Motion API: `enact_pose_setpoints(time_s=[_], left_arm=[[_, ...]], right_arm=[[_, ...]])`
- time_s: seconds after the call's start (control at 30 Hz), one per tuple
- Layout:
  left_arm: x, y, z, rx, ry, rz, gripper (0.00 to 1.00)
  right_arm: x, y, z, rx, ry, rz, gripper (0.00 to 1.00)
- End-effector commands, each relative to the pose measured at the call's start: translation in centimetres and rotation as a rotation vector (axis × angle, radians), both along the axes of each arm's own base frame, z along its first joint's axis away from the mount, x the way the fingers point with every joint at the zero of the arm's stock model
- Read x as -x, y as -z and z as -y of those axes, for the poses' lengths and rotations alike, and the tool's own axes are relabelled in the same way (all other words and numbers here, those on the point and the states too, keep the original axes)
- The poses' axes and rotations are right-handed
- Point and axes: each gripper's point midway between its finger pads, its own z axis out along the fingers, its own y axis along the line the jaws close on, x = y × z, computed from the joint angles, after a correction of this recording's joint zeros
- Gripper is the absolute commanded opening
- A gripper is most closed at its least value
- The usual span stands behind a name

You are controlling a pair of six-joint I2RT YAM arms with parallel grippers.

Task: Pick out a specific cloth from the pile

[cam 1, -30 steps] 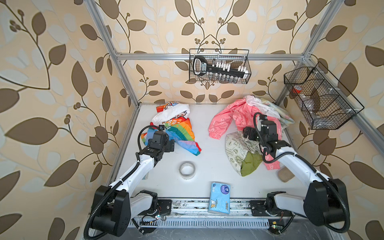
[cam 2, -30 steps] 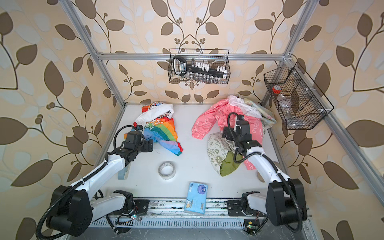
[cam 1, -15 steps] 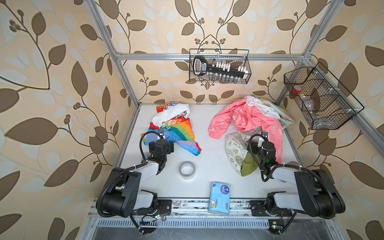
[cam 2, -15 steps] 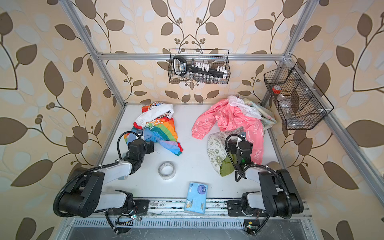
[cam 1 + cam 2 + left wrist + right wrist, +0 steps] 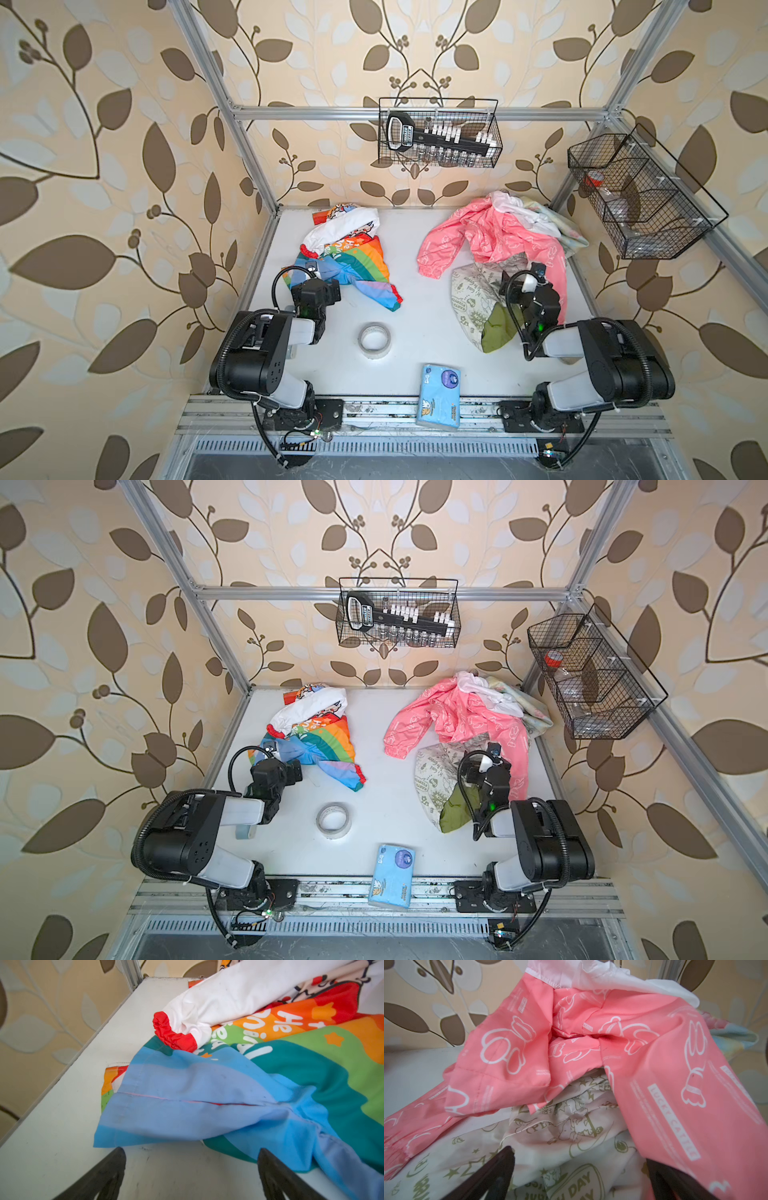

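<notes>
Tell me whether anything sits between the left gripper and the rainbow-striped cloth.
Nothing visible does. In the left wrist view the open left gripper faces the blue hem of the cloth across bare table; the tape roll lies off to the side.

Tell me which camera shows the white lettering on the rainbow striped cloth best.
The left wrist view: the lettering on the cloth is close and large there, though partly covered. Both top views show the whole cloth, but the letters are tiny. The right wrist view shows only the pile.
</notes>
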Motion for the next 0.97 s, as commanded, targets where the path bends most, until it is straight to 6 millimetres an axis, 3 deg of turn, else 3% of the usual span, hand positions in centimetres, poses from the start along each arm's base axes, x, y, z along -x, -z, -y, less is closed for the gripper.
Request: enact_pose_setpoints(time_s=[0.0, 0.93], left_arm=[[-1.08, -1.41, 0.37, 0.037, 0.01, 0.05, 0.99], [-1.1, -1.5, 0.67, 0.023, 0.013, 0.048, 0.99]], right_arm=[[-0.3, -0.69, -0.38, -0.015, -0.028, 0.034, 1.0], [-0.26, -0.79, -0.4, -0.013, -0.029, 0.037, 1.0]])
